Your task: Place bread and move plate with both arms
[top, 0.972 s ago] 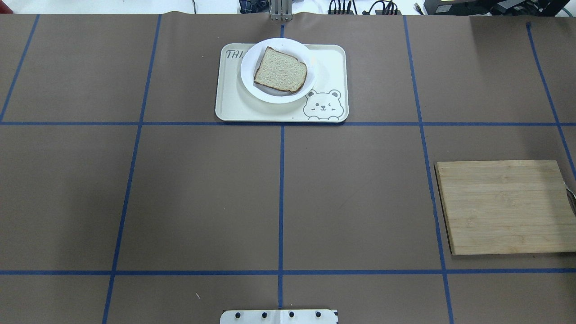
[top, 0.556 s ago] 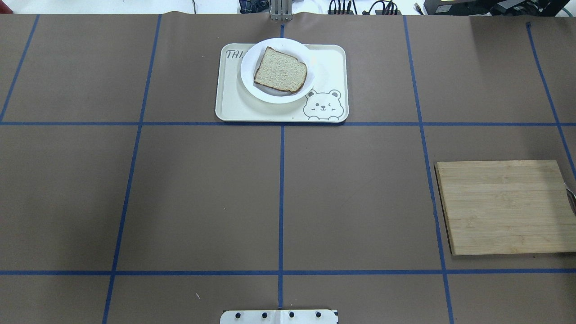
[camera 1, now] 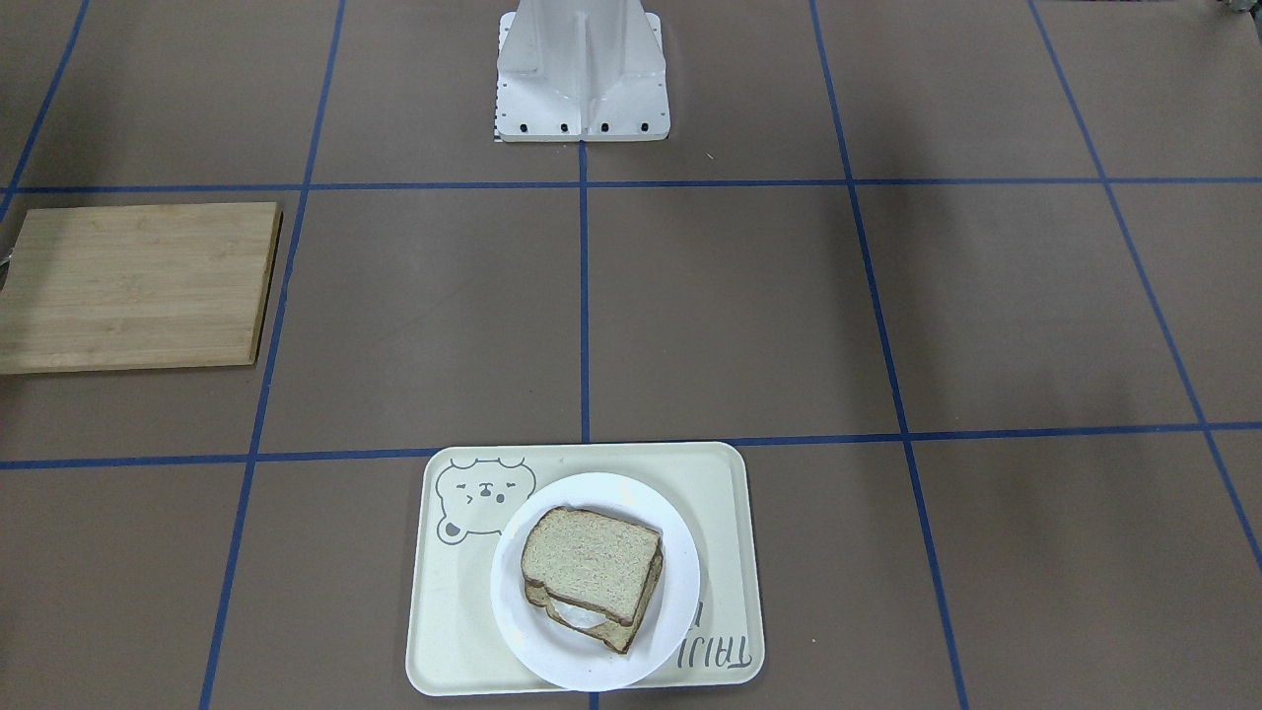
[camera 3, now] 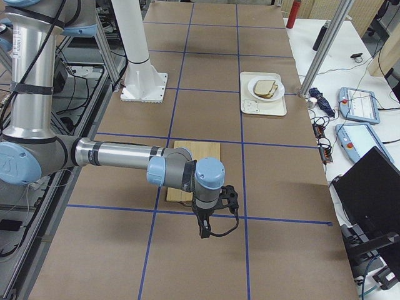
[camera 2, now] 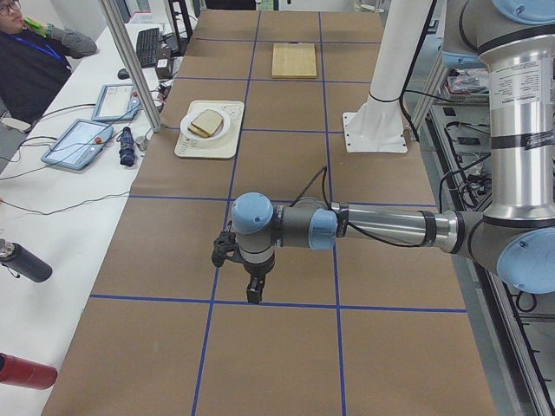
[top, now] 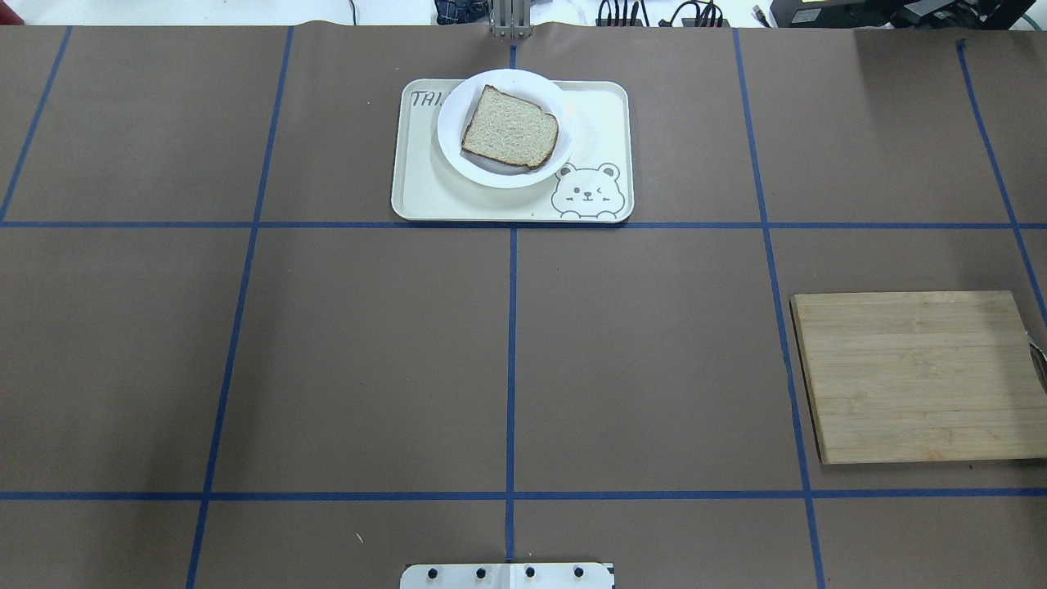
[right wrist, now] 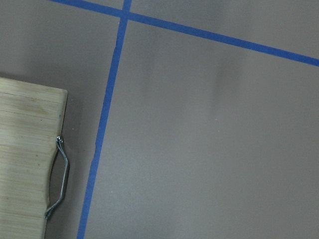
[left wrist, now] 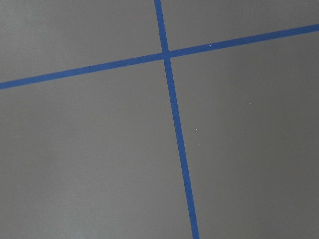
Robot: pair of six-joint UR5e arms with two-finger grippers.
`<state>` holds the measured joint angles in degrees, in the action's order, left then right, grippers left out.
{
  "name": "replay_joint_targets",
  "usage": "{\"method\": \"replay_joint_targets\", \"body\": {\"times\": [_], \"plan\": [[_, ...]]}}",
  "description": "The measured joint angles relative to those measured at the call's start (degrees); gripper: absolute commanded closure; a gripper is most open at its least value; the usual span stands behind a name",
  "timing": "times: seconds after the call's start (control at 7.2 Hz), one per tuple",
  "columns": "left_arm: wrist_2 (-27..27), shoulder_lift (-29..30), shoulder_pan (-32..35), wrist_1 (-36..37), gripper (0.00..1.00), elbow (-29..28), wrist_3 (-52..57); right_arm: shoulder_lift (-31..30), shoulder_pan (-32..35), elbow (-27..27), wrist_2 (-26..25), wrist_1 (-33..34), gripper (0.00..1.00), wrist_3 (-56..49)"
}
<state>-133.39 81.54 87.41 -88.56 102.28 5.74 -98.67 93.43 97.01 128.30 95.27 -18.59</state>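
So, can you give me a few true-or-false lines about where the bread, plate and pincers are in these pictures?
1. The bread lies on the plate. True.
2. The plate sits on the wooden board. False: it sits on the tray; the board lies well apart from it.
3. A pincer grips the plate's rim. False: the left pincer and the right pincer both hang far from the plate, touching nothing.
4. The tray has a bear drawing in one corner. True.
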Motion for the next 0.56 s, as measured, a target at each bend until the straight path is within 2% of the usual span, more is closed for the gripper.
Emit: {"method": "replay_joint_targets", "body": {"times": [0.56], "plan": [[-0.1, -0.1, 0.3, -0.6, 0.01, 0.7, 0.4, 0.0, 0.0, 0.3, -0.1, -0.1, 0.00, 0.1]]}}
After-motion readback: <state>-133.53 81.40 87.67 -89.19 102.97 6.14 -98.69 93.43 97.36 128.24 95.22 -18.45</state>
